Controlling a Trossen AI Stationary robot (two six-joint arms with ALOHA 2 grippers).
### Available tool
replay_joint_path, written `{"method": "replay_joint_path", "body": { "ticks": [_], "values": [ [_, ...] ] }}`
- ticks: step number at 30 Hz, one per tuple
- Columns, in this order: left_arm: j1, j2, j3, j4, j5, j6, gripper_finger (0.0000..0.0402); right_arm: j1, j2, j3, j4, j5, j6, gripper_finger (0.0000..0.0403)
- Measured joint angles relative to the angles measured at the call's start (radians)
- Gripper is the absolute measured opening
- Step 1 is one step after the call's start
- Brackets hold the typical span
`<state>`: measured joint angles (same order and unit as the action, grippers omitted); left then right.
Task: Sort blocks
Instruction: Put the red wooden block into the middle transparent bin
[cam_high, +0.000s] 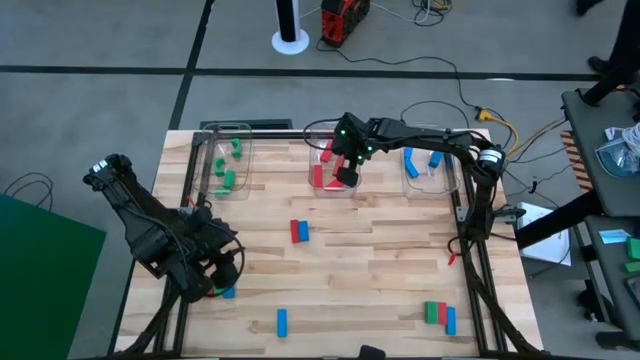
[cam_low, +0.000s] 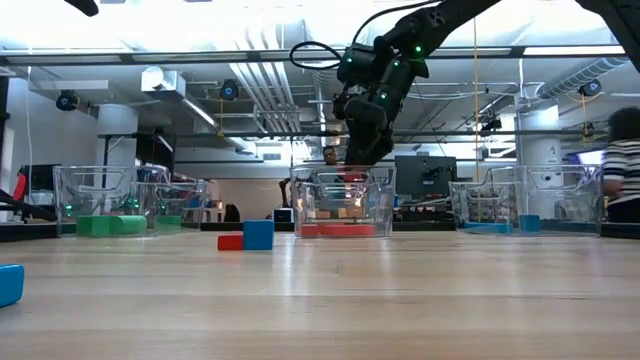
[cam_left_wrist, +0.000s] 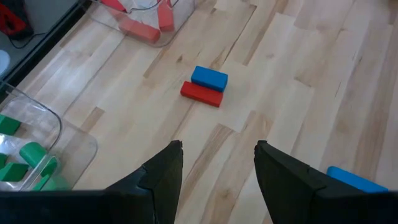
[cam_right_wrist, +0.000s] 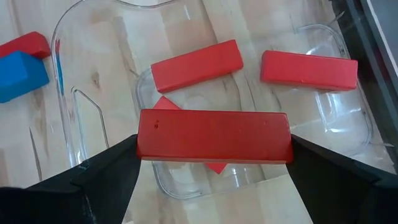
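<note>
Gripping a red block (cam_right_wrist: 214, 136) endwise between its two fingers, the right gripper (cam_high: 346, 176) hangs just above the middle clear bin (cam_high: 312, 160) at the far edge of the worktop (cam_high: 380, 280), where other red blocks (cam_right_wrist: 196, 65) already lie. The step in hand looks like the drop into the red bin; the next move calls only for the fingers to part over the bin's inside, not its rim. The left gripper (cam_left_wrist: 217, 180) waits with fingers apart near the worktop's left near corner. A red and blue pair (cam_high: 299, 231) lies touching near the middle; a blue block (cam_high: 282, 321) sits by the near edge, more blocks (cam_high: 438, 315) toward the right near corner. Green blocks fill the far-left bin (cam_high: 228, 165), blue ones the far-right bin (cam_high: 428, 165). Beyond, an open workshop with ceiling pipes and monitors.
</note>
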<state>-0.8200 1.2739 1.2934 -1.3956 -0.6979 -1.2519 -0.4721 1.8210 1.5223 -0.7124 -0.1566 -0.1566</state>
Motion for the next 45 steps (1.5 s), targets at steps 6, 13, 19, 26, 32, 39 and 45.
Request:
{"method": "replay_joint_path", "body": {
  "ticks": [6,13,19,26,32,39,45],
  "values": [
    [0.0,0.0,0.0,0.0,0.0,-0.014,0.0176,0.0,0.0,0.0,0.009,-0.059,-0.059,0.0366],
    [0.0,0.0,0.0,-0.001,0.0,-0.014,0.0176,-0.002,0.0,0.0,0.015,-0.038,-0.083,0.0366],
    [0.0,0.0,0.0,-0.01,-0.001,-0.014,0.0176,-0.002,0.0,0.0,0.026,-0.026,-0.014,0.0366],
    [0.0,0.0,0.0,-0.019,-0.028,-0.014,0.0176,0.003,0.0,0.0,0.039,-0.027,0.167,0.0366],
    [0.002,0.0,0.0,-0.019,-0.029,-0.014,0.0176,0.001,0.007,0.0,0.067,-0.026,0.15,0.0366],
    [0.002,0.0,0.0,-0.019,-0.029,-0.014,0.0176,-0.007,0.011,0.0,0.072,-0.035,0.164,0.0366],
    [0.002,0.0,0.0,-0.019,-0.029,-0.015,0.0176,-0.008,0.011,0.0,0.075,-0.11,0.166,0.0366]
  ]
}}
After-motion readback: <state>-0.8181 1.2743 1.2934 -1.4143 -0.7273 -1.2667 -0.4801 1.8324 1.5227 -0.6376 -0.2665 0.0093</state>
